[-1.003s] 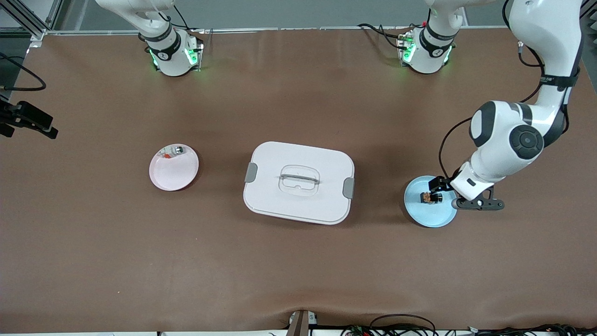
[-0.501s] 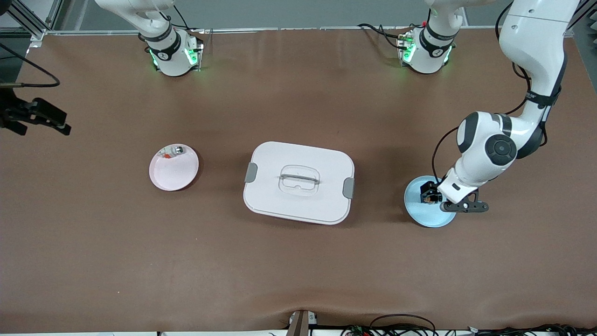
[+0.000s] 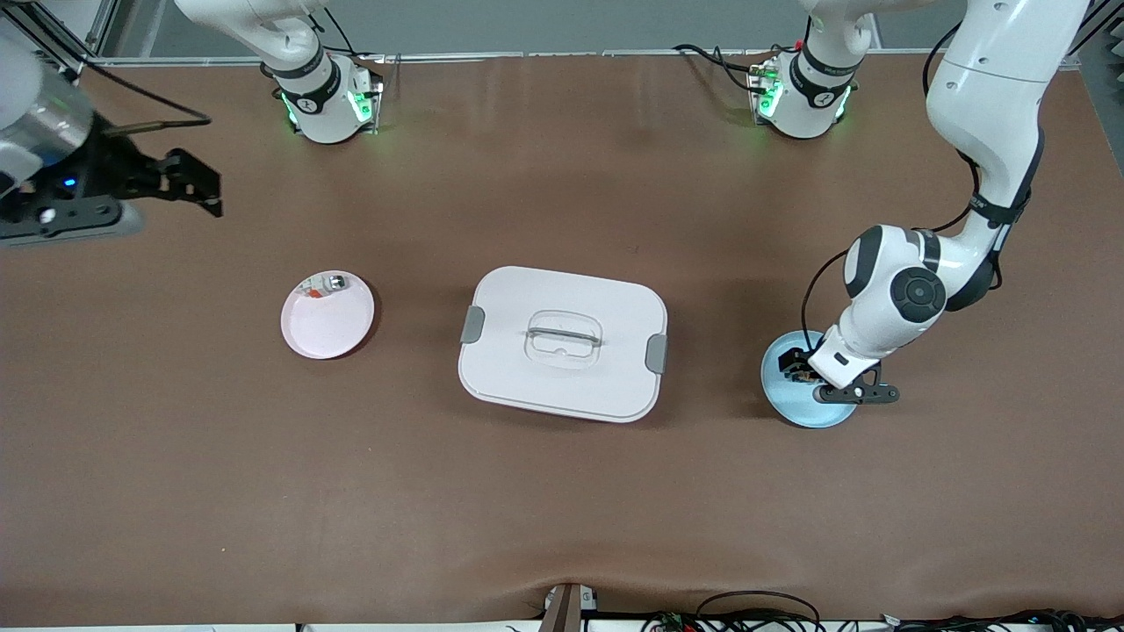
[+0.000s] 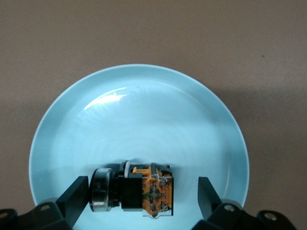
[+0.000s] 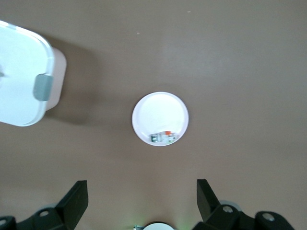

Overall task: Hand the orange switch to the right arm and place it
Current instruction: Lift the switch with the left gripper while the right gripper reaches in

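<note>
Left gripper (image 4: 139,201) low over blue plate (image 4: 144,96), fingers spread wide astride orange switch (image 4: 144,193), gripping nothing, right gripper (image 3: 189,180) wide open, empty, above table's right-arm end.

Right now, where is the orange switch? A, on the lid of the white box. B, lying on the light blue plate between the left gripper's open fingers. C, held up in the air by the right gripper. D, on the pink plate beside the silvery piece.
B: the left wrist view shows the orange switch lying on the light blue plate, with the left gripper open around it and not yet closed.
</note>
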Robot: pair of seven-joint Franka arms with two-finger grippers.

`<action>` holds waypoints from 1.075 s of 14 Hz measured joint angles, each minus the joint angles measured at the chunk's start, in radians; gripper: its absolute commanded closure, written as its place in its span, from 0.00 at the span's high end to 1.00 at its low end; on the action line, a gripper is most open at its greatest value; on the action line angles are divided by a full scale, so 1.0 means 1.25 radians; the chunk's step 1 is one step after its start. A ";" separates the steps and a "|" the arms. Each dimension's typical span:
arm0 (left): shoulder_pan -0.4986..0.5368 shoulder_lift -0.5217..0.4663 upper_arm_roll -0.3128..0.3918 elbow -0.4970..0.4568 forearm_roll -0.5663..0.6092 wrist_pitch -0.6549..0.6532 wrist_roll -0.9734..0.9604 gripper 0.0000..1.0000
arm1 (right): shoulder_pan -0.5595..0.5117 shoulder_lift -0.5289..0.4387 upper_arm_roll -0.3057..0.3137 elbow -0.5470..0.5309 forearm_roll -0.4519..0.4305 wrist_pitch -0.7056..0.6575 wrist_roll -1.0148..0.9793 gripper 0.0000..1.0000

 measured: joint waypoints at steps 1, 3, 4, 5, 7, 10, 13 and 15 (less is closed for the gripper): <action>0.000 0.005 0.000 0.000 0.019 0.003 -0.002 1.00 | 0.022 -0.001 0.001 0.000 0.000 0.000 0.026 1.00; 0.002 0.011 0.001 0.000 0.040 0.004 -0.004 1.00 | 0.067 -0.002 0.001 0.000 0.001 0.000 0.095 1.00; 0.002 0.012 0.001 0.000 0.040 0.004 -0.004 0.97 | 0.091 -0.002 0.002 0.000 0.001 0.003 0.135 1.00; 0.002 0.012 0.002 0.000 0.040 0.004 -0.004 0.93 | 0.116 -0.002 0.003 -0.001 0.002 0.013 0.176 1.00; 0.002 0.013 0.002 0.000 0.041 0.004 -0.004 0.74 | 0.174 0.000 0.005 -0.004 0.002 0.043 0.260 1.00; 0.003 0.014 0.003 0.000 0.041 0.004 -0.004 0.22 | 0.232 0.002 0.006 -0.025 0.039 0.118 0.335 1.00; 0.005 0.012 0.003 0.001 0.041 0.000 -0.004 0.00 | 0.241 0.005 0.006 -0.080 0.121 0.234 0.368 1.00; 0.008 0.003 0.003 0.006 0.041 -0.021 -0.014 0.00 | 0.242 0.006 0.005 -0.119 0.172 0.315 0.372 1.00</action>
